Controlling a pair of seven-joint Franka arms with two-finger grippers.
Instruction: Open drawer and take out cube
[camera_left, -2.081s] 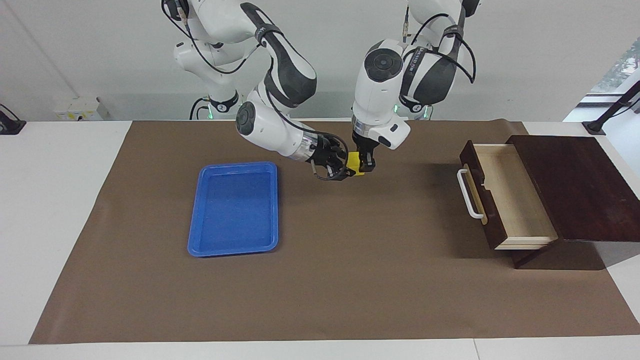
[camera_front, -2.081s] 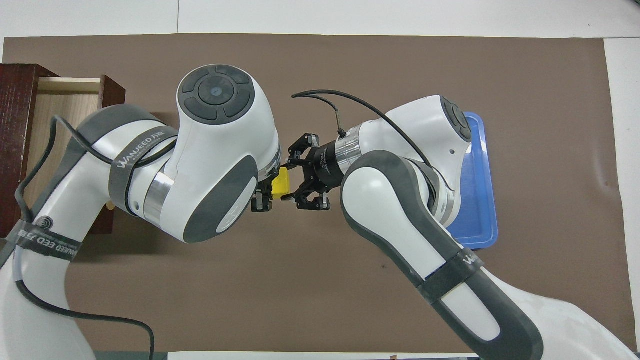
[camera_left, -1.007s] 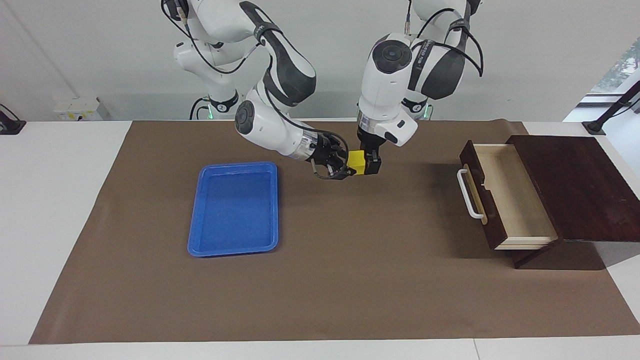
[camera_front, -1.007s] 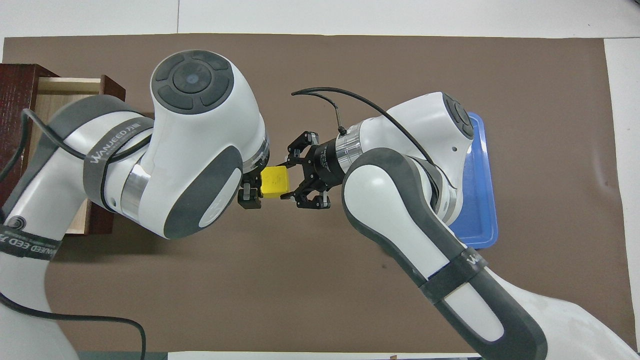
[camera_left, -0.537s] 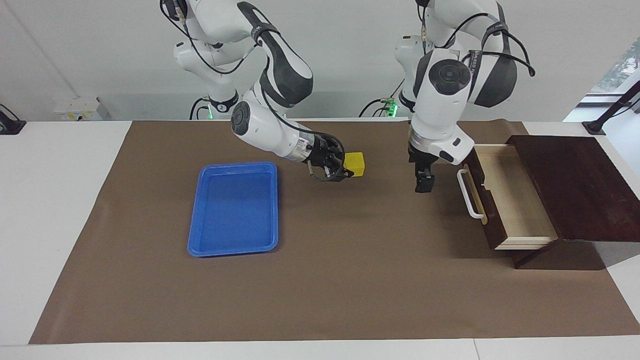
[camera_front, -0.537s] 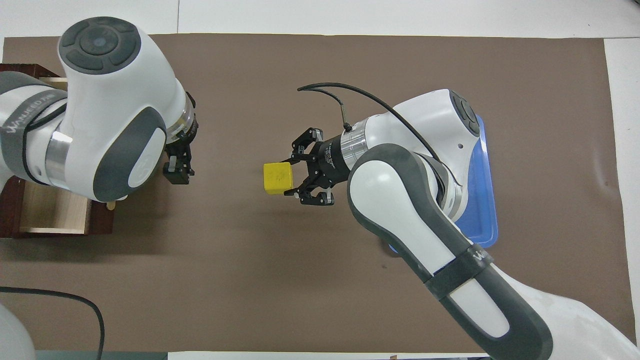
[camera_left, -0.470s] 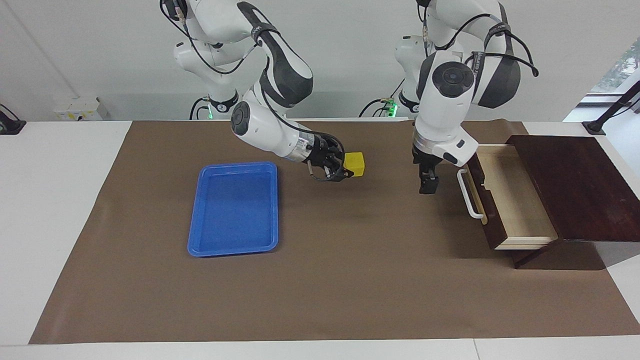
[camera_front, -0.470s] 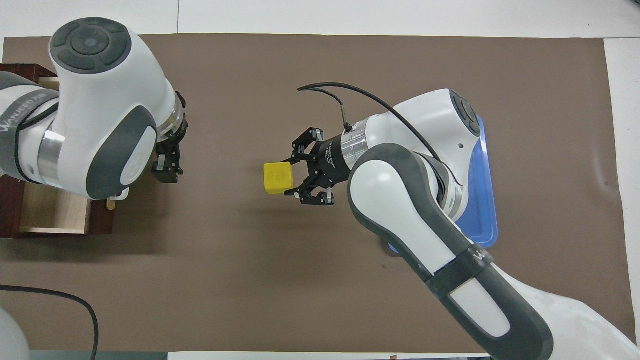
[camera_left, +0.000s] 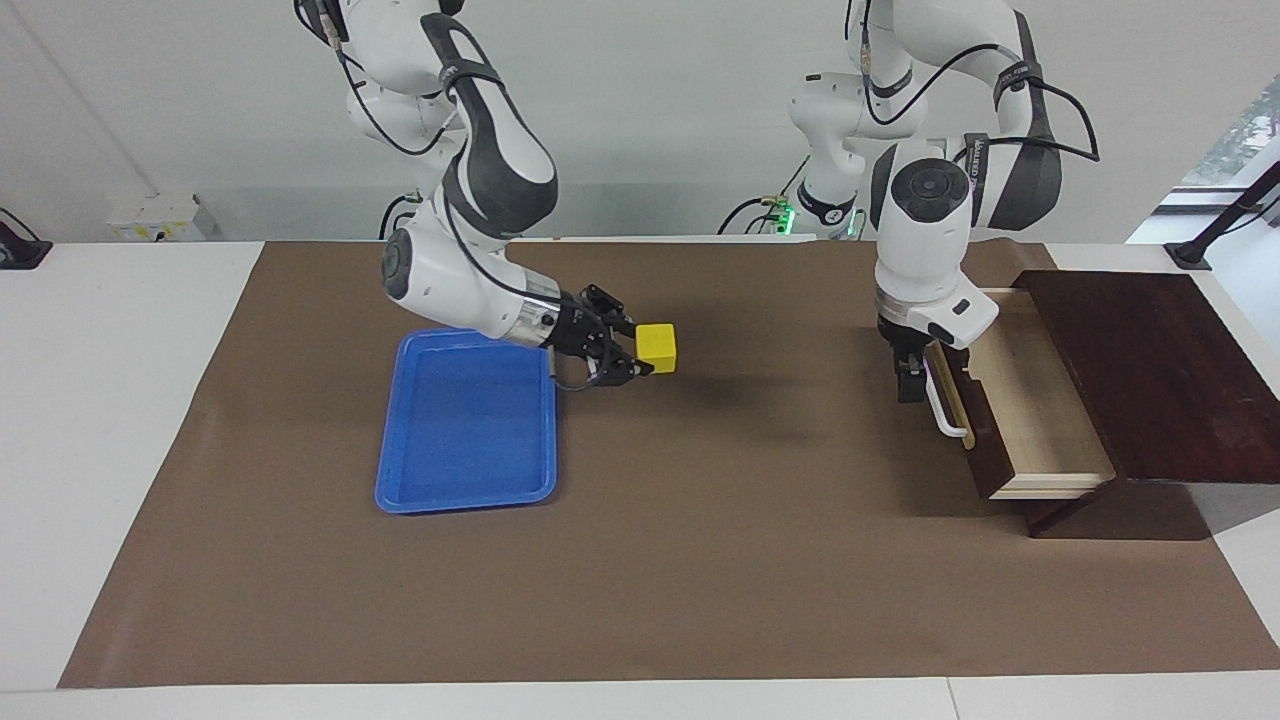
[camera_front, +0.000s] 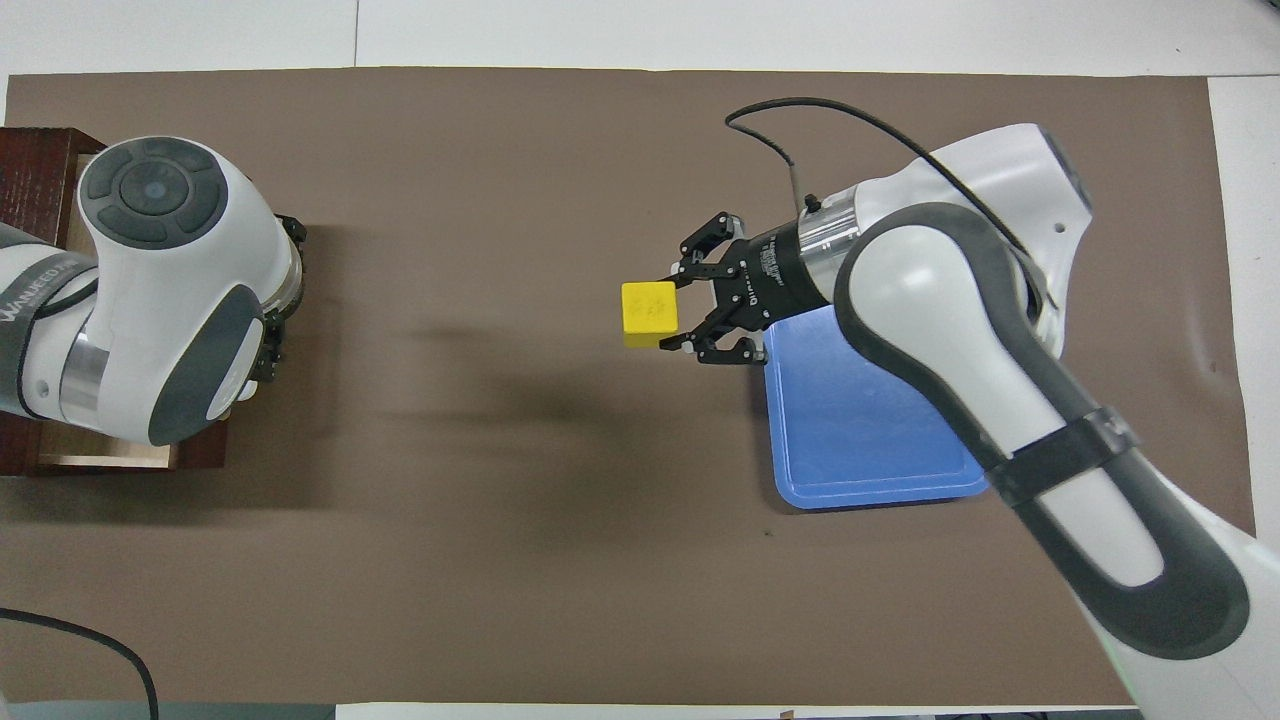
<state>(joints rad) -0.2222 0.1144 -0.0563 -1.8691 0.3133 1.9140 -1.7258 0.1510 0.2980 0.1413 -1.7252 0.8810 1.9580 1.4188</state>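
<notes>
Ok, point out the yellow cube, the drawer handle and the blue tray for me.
cube (camera_left: 657, 346), facing view, on its front yellow face.
drawer handle (camera_left: 942, 406), facing view, on the white bar's middle.
blue tray (camera_left: 465, 425), facing view, on its bare floor.

free: brown mat (camera_left: 700, 560) mid-table | obstacles: blue tray (camera_left: 468, 425), open drawer (camera_left: 1020, 395) at ends
</notes>
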